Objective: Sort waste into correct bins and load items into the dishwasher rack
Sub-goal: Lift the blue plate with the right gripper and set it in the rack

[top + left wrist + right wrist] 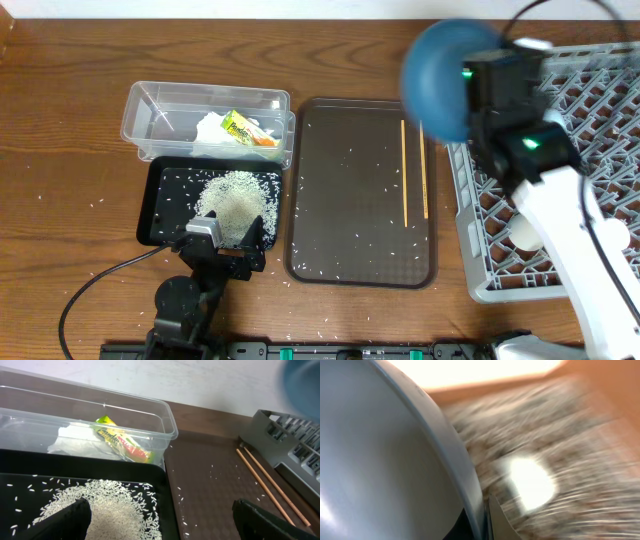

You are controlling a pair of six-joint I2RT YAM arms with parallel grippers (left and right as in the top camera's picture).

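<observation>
Right gripper (478, 85) pinching rim of blue plate (440, 70), plate aloft over dishwasher rack (600, 90) left edge. Thin rim grip: plate could slip, clip rack wall. Left gripper (160, 522) jaws wide above black tray (30, 467).

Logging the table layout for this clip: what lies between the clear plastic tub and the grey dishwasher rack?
In the overhead view, the brown tray fills that stretch, with two chopsticks lying on its right side.

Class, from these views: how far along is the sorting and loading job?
Done: tissue and wrapper lie in the clear tub; rice heaped in the black tray. In hand: right gripper holds the blue plate by the rack. Left: chopsticks and stray grains on the brown tray.
</observation>
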